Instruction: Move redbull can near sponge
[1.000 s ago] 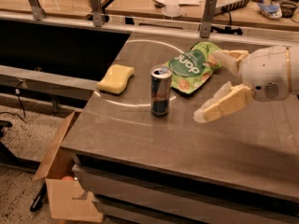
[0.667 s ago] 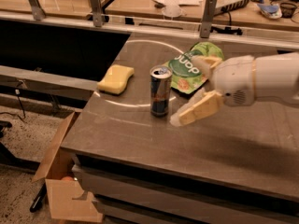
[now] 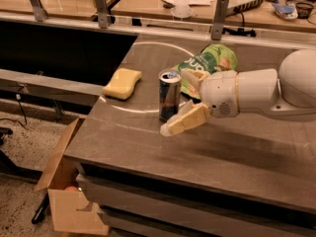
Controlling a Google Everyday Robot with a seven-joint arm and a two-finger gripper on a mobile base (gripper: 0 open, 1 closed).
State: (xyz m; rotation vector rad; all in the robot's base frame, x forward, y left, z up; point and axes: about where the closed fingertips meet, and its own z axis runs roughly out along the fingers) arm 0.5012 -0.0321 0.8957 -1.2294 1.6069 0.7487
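Nearest, off the front left corner of the worktop [image 3: 207, 157], a cardboard box [image 3: 66, 201] is sitting on the floor with its flaps open.

Farther in, the gripper [image 3: 177, 101] is reaching in from the right edge, with its fingers spread wide and nothing held. One pale finger [image 3: 185, 122] is pointing toward the front edge, its tip lying just in front of the foot of the can [image 3: 169, 97]. The other finger [image 3: 193, 79] is showing behind the can's upper right side. A second ago the gripper was hanging well to the right of the can; it has been sliding left since then and is now flanking it. Whether either finger is touching the metal cannot be told.

The can is standing upright toward the left half of the worktop, in the same place as before, beside a white curved line [image 3: 133, 108] marked on the surface. The sponge [image 3: 122, 83] is lying flat near the left edge, apart from the can and unmoved.

Behind the gripper, toward the far edge, a green snack bag [image 3: 213, 60] is lying flat, more covered by the arm than it was earlier.
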